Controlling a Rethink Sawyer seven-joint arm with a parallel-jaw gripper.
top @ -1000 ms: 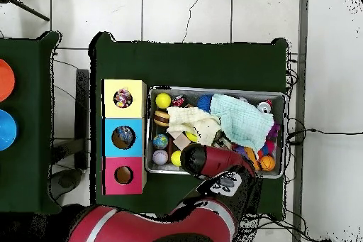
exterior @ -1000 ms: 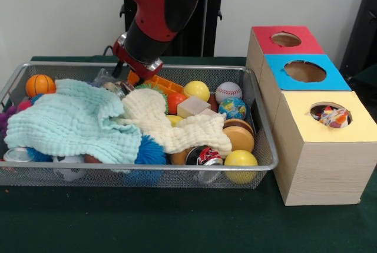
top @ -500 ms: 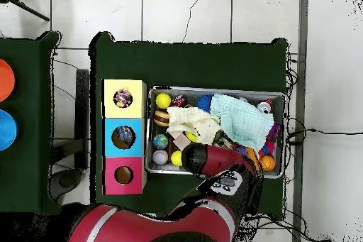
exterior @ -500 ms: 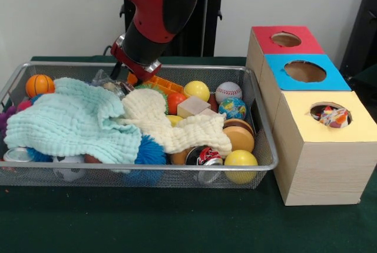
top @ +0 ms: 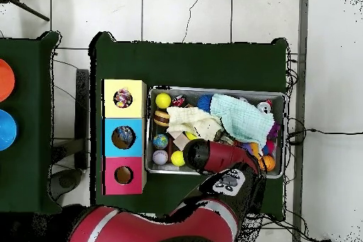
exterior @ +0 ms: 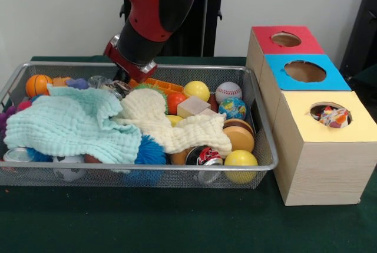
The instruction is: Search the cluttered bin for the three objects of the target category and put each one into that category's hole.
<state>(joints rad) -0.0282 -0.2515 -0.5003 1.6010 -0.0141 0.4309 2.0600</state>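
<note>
Wire-mesh bin (exterior: 12,85) on a green-covered table (exterior: 177,223), with the red and black arm (exterior: 150,5) lowered into the bin's rear. The gripper (exterior: 121,82) sits behind the pale green cloth (exterior: 73,123) and beside the orange plastic piece (exterior: 162,84); whether its jaws are spread or pressed together cannot be told, since cloth and clutter hide them. Landmark: the cream cloth (exterior: 177,126), lying at the bin's centre and touching the pale green cloth. Right of the cream cloth lie a yellow ball (exterior: 197,89), a baseball (exterior: 228,92), a globe-patterned ball (exterior: 232,108), a wooden block (exterior: 193,106) and a brown disc (exterior: 238,137); in front of it, against the bin's near wall, a second yellow ball (exterior: 240,160) and a red and black can (exterior: 205,156). Well to its left, in the bin's far corner, rests a small basketball (exterior: 39,84). Beside the bin stands a row of three boxes: red-topped (exterior: 268,43), blue-topped (exterior: 277,70) and yellow-topped (exterior: 294,120), each with a round hole; a multicoloured object (exterior: 333,117) shows inside the yellow one. In the overhead view the arm (top: 213,155) covers the bin's (top: 280,96) nearer long side.
</note>
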